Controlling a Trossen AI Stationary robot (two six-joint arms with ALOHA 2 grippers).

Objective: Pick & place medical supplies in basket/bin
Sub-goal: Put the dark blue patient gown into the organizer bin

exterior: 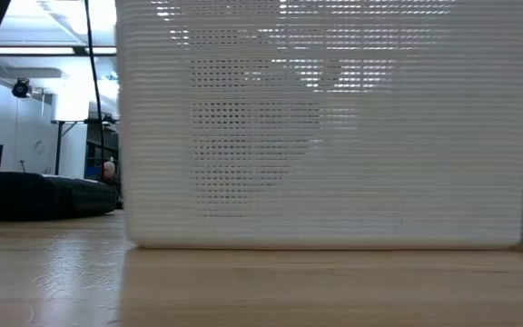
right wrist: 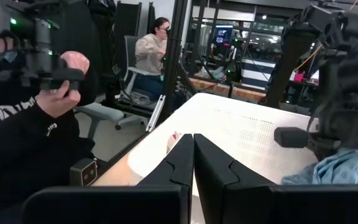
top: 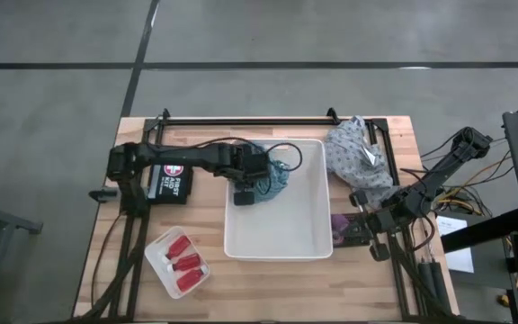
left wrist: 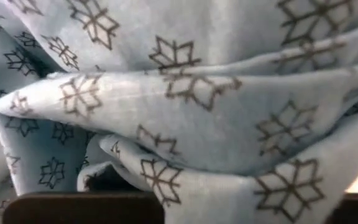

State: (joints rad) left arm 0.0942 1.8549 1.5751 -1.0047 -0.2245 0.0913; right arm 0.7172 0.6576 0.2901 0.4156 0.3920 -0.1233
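High view: white basket (top: 281, 236) sits mid-table. Left gripper (top: 244, 193) is inside the basket at its far-left corner, on the teal cloth (top: 275, 178), which lies bunched in that corner. Whether the fingers are clamped on the cloth, I cannot tell. Grey cloth (top: 357, 155) lies just outside the basket's right wall, toward the far end. Right gripper (top: 364, 225) rests beside the basket's near-right corner, next to a purple roll (top: 340, 222). Small tray (top: 162, 256) lies left of the basket's near corner, holding red bottles (top: 182, 262). Black first-aid pouch (top: 170, 181) lies left of the basket, under the left arm.

Low view: basket wall (exterior: 334, 136) fills the frame; wooden table (exterior: 243, 286) in front.

Left wrist view: teal cloth (left wrist: 185, 106) with star pattern fills the frame, right against the camera.

Right wrist view: right fingers (right wrist: 213, 171) are pressed together, empty. Basket (right wrist: 241, 127) lies ahead, teal cloth (right wrist: 344, 168) at its edge. Two people (right wrist: 36, 118) beyond the table.
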